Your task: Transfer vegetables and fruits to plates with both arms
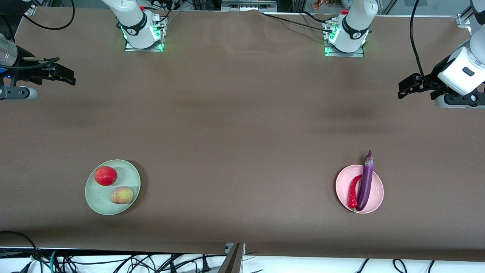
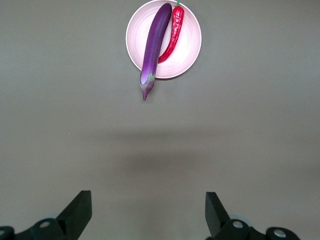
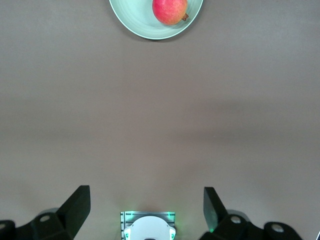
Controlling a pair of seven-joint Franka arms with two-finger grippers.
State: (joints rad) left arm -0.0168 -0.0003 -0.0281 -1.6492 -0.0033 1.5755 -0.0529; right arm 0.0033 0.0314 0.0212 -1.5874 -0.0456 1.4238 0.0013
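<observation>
The pale green plate (image 1: 99, 201) lies toward the right arm's end of the table. It holds the red pomegranate (image 1: 105, 176) and, nearer the front camera, the peach (image 1: 122, 195). The pink plate (image 1: 343, 185) lies toward the left arm's end and holds the purple eggplant (image 1: 366, 182) and the red chili (image 1: 354, 191) side by side. The eggplant's stem end sticks out over the rim. My left gripper (image 1: 402, 90) is open and empty, high over the table's edge. My right gripper (image 1: 70, 78) is open and empty over the table's other end. In the left wrist view the open left gripper (image 2: 147, 200) is well apart from the eggplant (image 2: 154, 45), chili (image 2: 173, 32) and pink plate (image 2: 187, 55). In the right wrist view the open right gripper (image 3: 146, 197) is well apart from the green plate (image 3: 135, 20) and pomegranate (image 3: 170, 10); the peach is out of that view.
The two arm bases (image 1: 143, 32) (image 1: 346, 36) stand at the table's edge farthest from the front camera. The right arm's base also shows in the right wrist view (image 3: 148, 227). Cables lie along the edge nearest the camera (image 1: 170, 263). Brown table surface (image 1: 235, 151) spans between the plates.
</observation>
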